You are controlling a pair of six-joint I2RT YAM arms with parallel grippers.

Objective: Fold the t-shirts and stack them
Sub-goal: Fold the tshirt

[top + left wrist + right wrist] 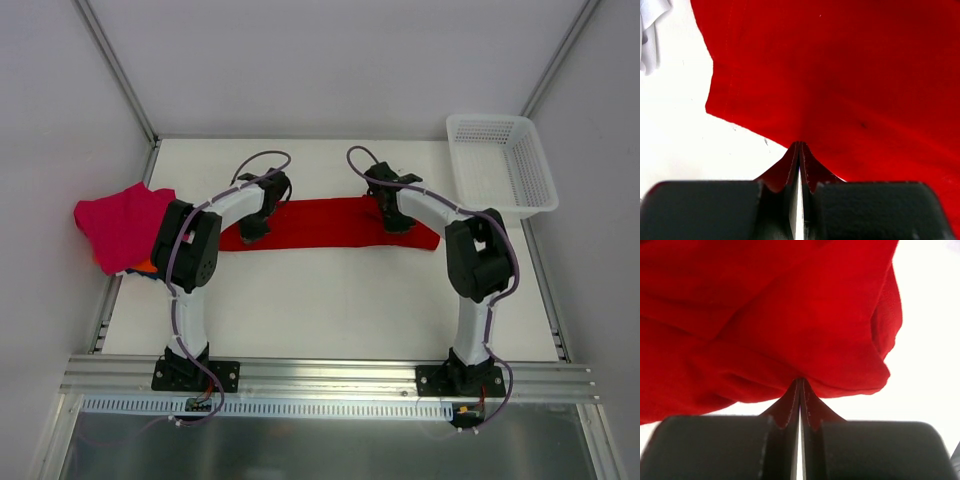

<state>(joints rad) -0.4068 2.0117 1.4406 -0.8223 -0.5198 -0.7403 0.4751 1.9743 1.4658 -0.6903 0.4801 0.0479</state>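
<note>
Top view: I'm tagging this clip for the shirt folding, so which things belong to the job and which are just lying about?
Job: red t-shirt, pinched by the left gripper and the right gripper; magenta-pink shirt at the left, orange cloth peeking from under it.
Lying about: white mesh basket, far right corner.

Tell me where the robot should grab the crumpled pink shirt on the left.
Probably the right-hand edge of the crumpled magenta-pink cloth shirt, coming straight down from above. It lies bunched and spills past the left edge of the white table, so only that part rests on tabletop to pinch against.
</note>
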